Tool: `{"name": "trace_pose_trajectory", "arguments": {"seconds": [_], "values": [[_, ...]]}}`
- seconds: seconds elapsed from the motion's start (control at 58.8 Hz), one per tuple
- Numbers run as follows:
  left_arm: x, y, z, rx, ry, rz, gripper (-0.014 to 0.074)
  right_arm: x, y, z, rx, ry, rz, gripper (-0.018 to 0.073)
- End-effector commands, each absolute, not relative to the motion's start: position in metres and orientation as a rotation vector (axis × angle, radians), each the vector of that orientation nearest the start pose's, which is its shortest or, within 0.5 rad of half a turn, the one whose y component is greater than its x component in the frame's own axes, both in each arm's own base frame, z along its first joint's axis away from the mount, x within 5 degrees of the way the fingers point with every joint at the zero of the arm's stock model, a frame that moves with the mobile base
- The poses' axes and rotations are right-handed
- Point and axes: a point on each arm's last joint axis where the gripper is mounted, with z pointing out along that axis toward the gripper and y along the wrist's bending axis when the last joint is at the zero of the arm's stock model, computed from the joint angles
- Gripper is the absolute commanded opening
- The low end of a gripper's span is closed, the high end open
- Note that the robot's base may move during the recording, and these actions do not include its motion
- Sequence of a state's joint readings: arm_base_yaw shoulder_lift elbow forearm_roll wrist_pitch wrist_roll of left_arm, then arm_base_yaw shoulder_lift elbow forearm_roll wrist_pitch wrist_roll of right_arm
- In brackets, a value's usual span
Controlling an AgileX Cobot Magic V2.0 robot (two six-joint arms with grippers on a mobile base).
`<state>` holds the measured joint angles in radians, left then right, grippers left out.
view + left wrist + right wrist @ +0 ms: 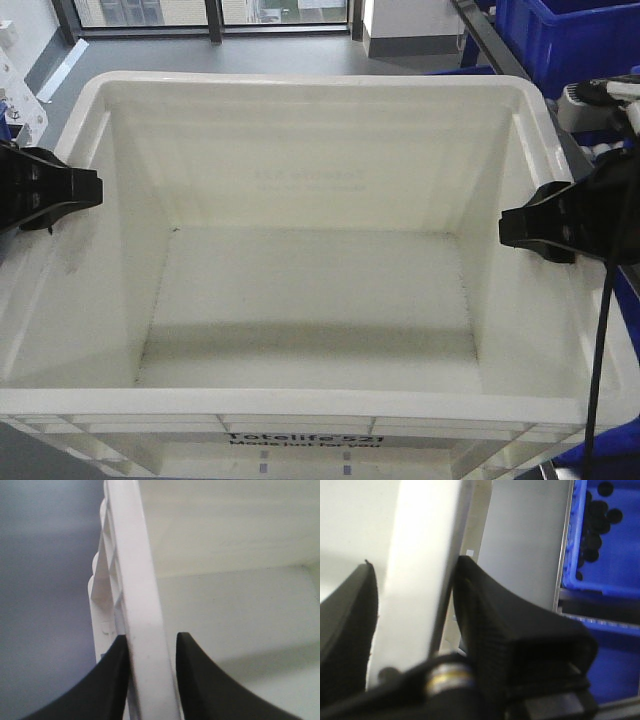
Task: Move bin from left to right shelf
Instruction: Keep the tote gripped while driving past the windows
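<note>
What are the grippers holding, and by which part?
Both hold the white bin: left gripper clamps its left rim, right gripper its right rim.

Setting: storage or logistics area, industrial rather than domestic.

Evidence recorded:
- A smooth grey floor point(250, 55) is marked by a pale strip point(62, 70) at the left.
- Dark-framed glazing point(210, 12) is seen at the far end.
- Dark blue bins point(570, 35) are stacked at the right, beside a metal shelf upright point(563, 555).
- One blue bin point(620, 555) is shown in the right wrist view to be filled with small dark round parts point(595, 530).
- A large white bin point(320, 170) printed "Totelife 521" — a warehouse-type tote — is noted in the foreground.
</note>
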<state>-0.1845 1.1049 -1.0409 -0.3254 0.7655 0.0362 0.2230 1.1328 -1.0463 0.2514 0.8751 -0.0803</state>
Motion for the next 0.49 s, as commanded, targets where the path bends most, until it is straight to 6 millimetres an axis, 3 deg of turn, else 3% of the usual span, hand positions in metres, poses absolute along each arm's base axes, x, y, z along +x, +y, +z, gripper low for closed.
{"name": "trace_pose_trajectory", "arguments": {"seconds": [0.0,0.476], "values": [[0.2129,-0.0636,0.3919,0.094,2.119,-0.514,-0.0006,0.2167,0.0660,0.3736,-0.235,2.268,0.388,-0.0004],[0.2129,-0.0636,0.3918,0.095,2.120,-0.514,-0.0006,0.2167,0.0660,0.3736,-0.235,2.268,0.388,-0.0004]]}}
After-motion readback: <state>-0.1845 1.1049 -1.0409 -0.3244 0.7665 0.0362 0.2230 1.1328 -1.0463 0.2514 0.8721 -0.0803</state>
